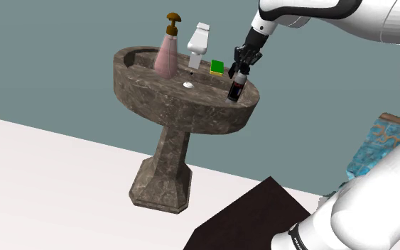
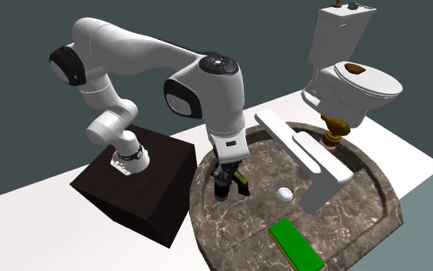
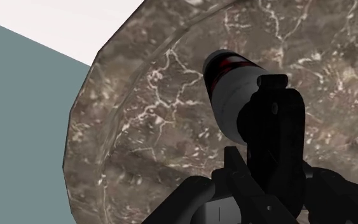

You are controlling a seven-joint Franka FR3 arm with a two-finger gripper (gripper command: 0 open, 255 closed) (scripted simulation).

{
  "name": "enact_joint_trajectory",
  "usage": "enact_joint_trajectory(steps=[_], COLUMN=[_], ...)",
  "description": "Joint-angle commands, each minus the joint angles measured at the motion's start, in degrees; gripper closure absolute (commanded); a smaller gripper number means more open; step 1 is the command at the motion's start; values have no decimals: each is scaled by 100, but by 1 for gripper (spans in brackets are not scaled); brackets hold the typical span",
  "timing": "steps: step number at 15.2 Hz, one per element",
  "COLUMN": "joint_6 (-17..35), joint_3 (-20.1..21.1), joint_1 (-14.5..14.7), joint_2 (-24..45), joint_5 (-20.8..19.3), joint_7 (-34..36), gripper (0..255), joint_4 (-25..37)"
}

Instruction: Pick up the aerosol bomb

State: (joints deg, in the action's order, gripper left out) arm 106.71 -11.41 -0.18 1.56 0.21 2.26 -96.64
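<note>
Right now the aerosol can [image 1: 236,88] stands near upright in the stone sink's basin, directly beneath the pincer [image 1: 244,64], its long axis running up into it; whether the pincer is spread or pinching the can's top, I cannot tell

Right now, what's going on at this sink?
The white Franka arm reaches over the mottled stone pedestal sink. Its black gripper is down at the top of the dark, red-banded aerosol can, which appears to stand in the sink's basin. Whether it is grasped is unclear. A pink soap dispenser, white faucet and green block sit nearby.
</note>
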Motion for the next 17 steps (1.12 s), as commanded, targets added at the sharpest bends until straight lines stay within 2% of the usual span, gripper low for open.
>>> enact_joint_trajectory(steps=[1, 15, 17], joint_6=[-82, -1250, -1264], joint_3=[-1, -21, -21], joint_1=[-1, -31, -32], joint_2=[17, 291, 296], joint_5=[1, 62, 63], joint_7=[0, -38, -38], gripper=[255, 255, 255], joint_4=[87, 1523, 1541])
